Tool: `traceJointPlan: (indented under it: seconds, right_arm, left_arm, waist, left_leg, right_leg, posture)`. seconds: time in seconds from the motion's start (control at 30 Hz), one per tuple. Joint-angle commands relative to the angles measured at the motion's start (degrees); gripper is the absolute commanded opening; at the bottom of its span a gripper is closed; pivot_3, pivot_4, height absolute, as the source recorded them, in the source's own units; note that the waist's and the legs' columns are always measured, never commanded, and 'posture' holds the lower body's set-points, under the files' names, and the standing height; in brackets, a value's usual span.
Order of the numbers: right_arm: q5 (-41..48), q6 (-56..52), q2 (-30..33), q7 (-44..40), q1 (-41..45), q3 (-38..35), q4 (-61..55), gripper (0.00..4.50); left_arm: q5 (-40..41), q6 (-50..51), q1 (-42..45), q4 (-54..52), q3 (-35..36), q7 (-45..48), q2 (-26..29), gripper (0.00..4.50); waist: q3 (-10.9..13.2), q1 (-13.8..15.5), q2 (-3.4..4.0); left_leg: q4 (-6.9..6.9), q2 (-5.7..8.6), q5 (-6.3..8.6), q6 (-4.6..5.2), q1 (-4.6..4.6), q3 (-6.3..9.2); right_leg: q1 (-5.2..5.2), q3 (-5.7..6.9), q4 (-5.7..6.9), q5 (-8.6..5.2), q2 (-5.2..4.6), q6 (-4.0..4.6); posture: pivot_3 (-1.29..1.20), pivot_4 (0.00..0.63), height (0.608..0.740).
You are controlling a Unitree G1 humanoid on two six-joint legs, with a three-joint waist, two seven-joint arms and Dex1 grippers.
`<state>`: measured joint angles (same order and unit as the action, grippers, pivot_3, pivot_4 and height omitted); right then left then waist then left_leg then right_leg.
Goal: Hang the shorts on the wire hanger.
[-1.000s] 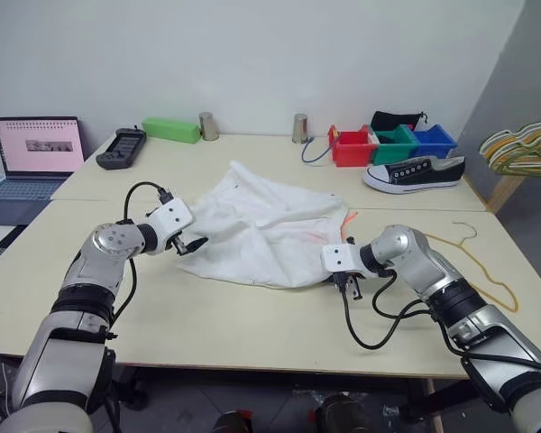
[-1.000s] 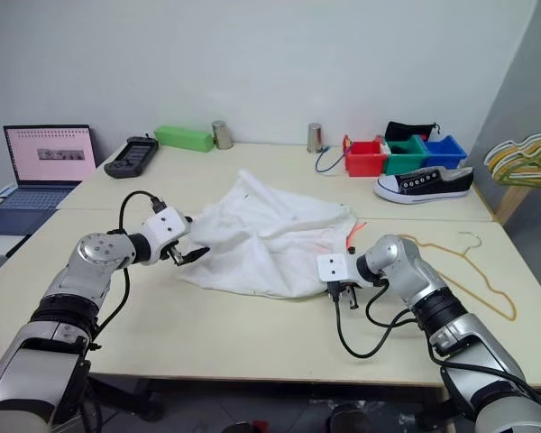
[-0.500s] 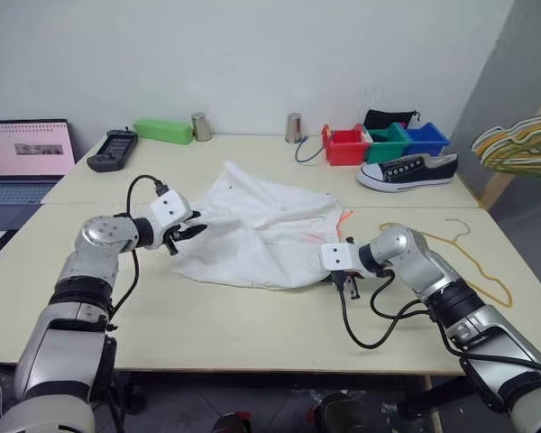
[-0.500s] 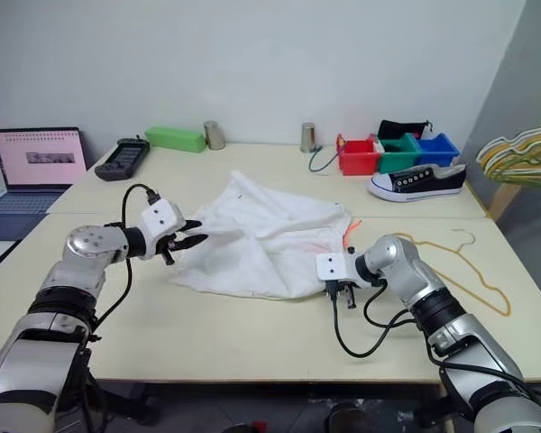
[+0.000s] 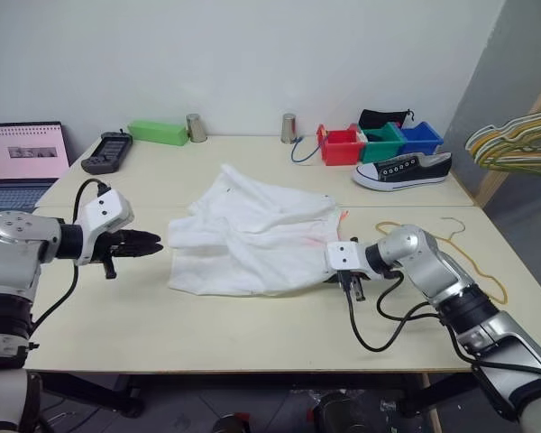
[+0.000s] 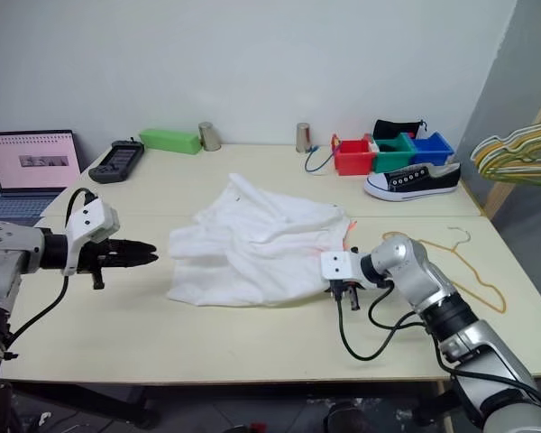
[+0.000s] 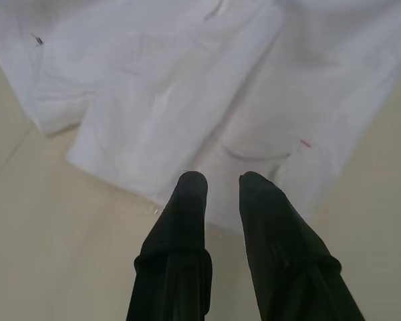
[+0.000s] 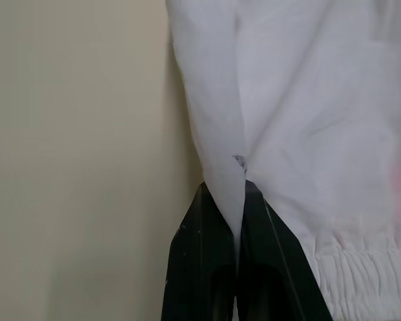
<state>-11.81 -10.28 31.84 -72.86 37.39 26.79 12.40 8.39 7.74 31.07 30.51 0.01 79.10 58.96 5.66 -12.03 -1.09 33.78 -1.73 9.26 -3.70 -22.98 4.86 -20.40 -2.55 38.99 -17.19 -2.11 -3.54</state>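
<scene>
The white shorts (image 5: 252, 239) lie crumpled in the middle of the table, with a faint reddish mark and an orange tag on their right side. My right gripper (image 5: 347, 281) is shut on a fold at their near right edge; in the right wrist view that fold (image 8: 230, 170) is pinched between the black fingers. My left gripper (image 5: 151, 244) hovers just left of the shorts. Its fingertips (image 7: 190, 184) are drawn close together with nothing between them. The wire hanger (image 6: 451, 245) lies flat on the table to the right of my right arm.
Along the table's back stand a laptop (image 5: 22, 153), a black controller (image 5: 104, 151), a green box (image 5: 160, 133), two metal cups (image 5: 196, 127), red, green and blue bins (image 5: 379, 142) and a sneaker (image 5: 401, 170). Bunched hangers (image 5: 514, 140) hang at the far right.
My left gripper was open at the shorts' left edge, then drew back to the left, off the cloth, and closed. The right gripper kept its grip. The view has swung to the right.
</scene>
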Motion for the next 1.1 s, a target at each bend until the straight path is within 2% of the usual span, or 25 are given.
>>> traceJointPlan:
  seconds: [0.03,0.1,0.2,0.23,0.3,0.5,0.63,0.77,0.9,1.1]
  right_arm:
    - [0.8,-0.2,1.7,0.0,-0.5,-1.4,-2.0,0.0]
    - [1.0,-0.9,1.4,0.7,-0.4,-1.6,-2.1,0.0]
    - [1.1,-1.7,1.0,1.4,-0.3,-1.6,-2.5,0.0]
    - [1.1,-1.9,0.9,1.5,-0.3,-1.6,-2.7,0.0]
    - [1.1,-2.2,0.8,1.7,-0.4,-1.6,-2.8,0.0]
    - [1.2,-2.8,0.5,2.4,0.1,-1.6,-2.8,0.0]
    - [1.2,-3.5,0.1,2.7,0.3,-1.5,-3.3,0.0]
    - [1.3,-4.2,-0.1,2.7,0.3,-1.4,-4.1,0.0]
    - [1.2,-4.6,-0.3,2.8,0.5,-1.4,-4.2,0.0]
    - [1.0,-4.7,-0.5,2.9,0.9,-1.3,-4.1,0.0]
  left_arm:
    - [-3.1,-5.0,1.5,5.0,-0.2,-3.5,-0.3,0.91]
    - [-2.8,-5.2,3.0,7.8,1.1,-6.4,-1.7,0.91]
    - [-0.8,-3.1,3.2,10.0,3.2,-6.9,-2.0,1.4]
    - [0.1,-2.0,3.1,10.3,4.0,-6.8,-2.0,1.76]
    - [2.4,1.6,1.7,9.7,5.8,-5.6,-1.6,2.13]
    - [8.0,12.8,-9.0,-2.4,7.2,-1.3,-1.8,3.38]
    - [9.1,16.3,-13.6,-10.4,7.0,-6.1,-5.6,4.18]
    - [8.4,16.7,-14.0,-14.1,6.0,-10.8,-10.3,4.18]
    - [5.4,12.2,-15.1,-16.6,2.6,-13.1,-13.2,4.18]
    - [1.7,4.9,-15.6,-18.5,-2.0,-10.8,-12.4,4.18]
  waist:
    - [0.0,0.0,0.0]
    - [0.0,-0.1,0.0]
    - [0.0,-0.3,-0.03]
    - [0.0,-0.5,-0.03]
    - [0.0,-0.7,-0.03]
    - [0.0,-1.3,-0.01]
    - [0.0,-1.4,-0.02]
    - [0.0,-1.1,-0.02]
    - [0.0,-1.5,-0.03]
    - [0.0,-2.2,-0.03]
  left_leg:
    - [0.0,0.0,0.0,0.0,0.01,-0.01]
    - [0.0,0.0,0.0,0.0,0.0,0.0]
    - [0.0,-0.01,0.0,0.0,0.0,0.0]
    - [0.0,-0.01,0.0,0.0,-0.02,-0.01]
    - [0.0,-0.01,0.0,0.0,-0.02,-0.03]
    - [-0.05,-0.03,0.01,-0.02,-0.02,-0.07]
    - [-0.05,-0.06,0.02,-0.03,-0.02,-0.04]
    - [-0.02,-0.04,0.02,-0.04,0.05,0.0]
    - [0.03,-0.03,0.02,-0.03,0.05,-0.01]
    - [0.02,-0.03,0.02,-0.04,0.02,-0.04]
  right_leg:
    - [-0.01,-0.01,0.0,0.0,0.0,0.0]
    - [-0.04,0.0,0.01,0.0,0.0,0.0]
    - [-0.05,0.0,0.02,0.01,0.0,-0.02]
    - [-0.06,-0.01,0.02,0.01,0.0,-0.02]
    - [-0.06,-0.02,0.01,0.01,0.0,-0.02]
    - [-0.09,-0.07,0.02,-0.02,0.0,0.0]
    - [-0.08,-0.03,0.03,-0.03,0.0,0.03]
    - [-0.04,0.0,0.02,-0.03,-0.02,0.04]
    - [0.03,-0.03,0.02,0.03,-0.02,-0.06]
    - [0.0,-0.05,0.01,-0.01,-0.01,-0.01]
  posture:
    - [-0.16,0.015,0.74]
    - [-0.17,0.016,0.74]
    - [-0.18,0.018,0.74]
    - [-0.18,0.018,0.74]
    - [-0.18,0.018,0.74]
    - [-0.19,0.024,0.74]
    - [-0.2,0.027,0.74]
    - [-0.21,0.029,0.74]
    - [-0.21,0.03,0.74]
    - [-0.21,0.03,0.74]
